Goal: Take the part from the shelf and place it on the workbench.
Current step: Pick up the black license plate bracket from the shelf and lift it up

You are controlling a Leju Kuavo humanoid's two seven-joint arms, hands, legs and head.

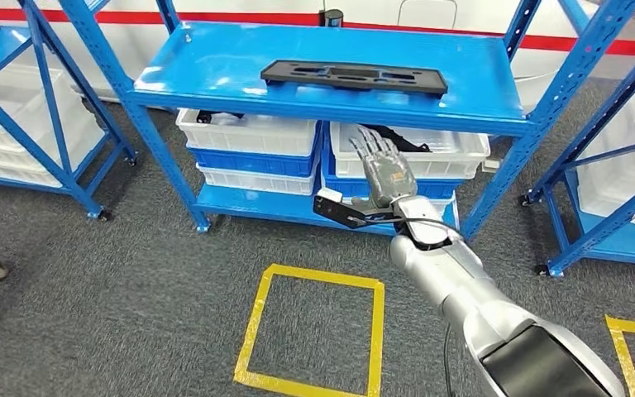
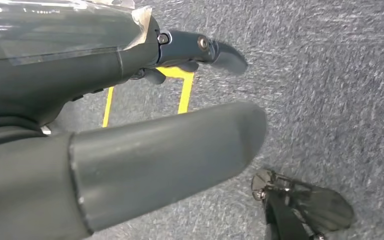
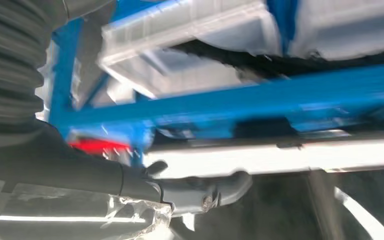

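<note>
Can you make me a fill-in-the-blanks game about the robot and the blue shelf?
1. The long black part lies on the ____ level of the blue shelf.
2. The right hand is raised in front of the shelf and holds ____.
3. The square taped on the grey floor is ____.
4. Under the top level sit white and blue ____.

Missing words: top; nothing; yellow; bins

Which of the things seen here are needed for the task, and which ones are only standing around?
Belonging to the job:
- black part, lying flat on the top shelf
- right hand, raised before the shelf, fingers apart, holding nothing

Just lying about:
- white bins and blue bins on the lower shelf
- yellow tape square on the carpet
</note>
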